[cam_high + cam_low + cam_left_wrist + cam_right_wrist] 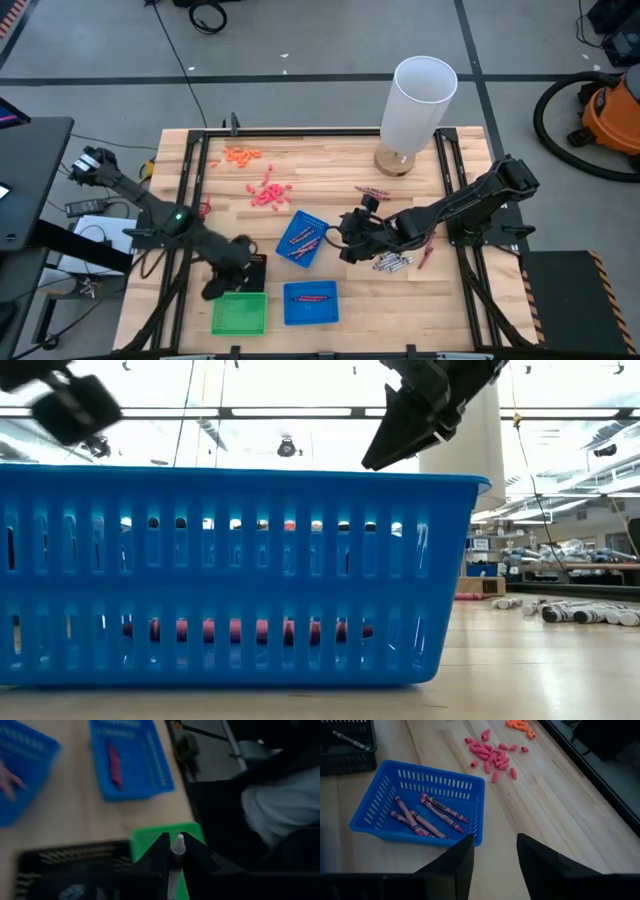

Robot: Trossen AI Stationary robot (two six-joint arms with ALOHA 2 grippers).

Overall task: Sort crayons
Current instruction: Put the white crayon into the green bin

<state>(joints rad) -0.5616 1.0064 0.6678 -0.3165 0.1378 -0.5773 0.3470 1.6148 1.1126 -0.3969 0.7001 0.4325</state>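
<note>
The wooden table (330,170) carries 2 blue trays (302,239) and (311,303), 1 green tray (240,314) and 1 black tray (252,272). A white cylinder (418,105) stands near the far edge. Orange bits (241,154) and pink bits (268,192) lie loose, also grey crayons (392,263) and perhaps 2 red crayons (372,189).

Red crayons (427,815) flat in blue tray; silver ones (391,263) loose.
</note>
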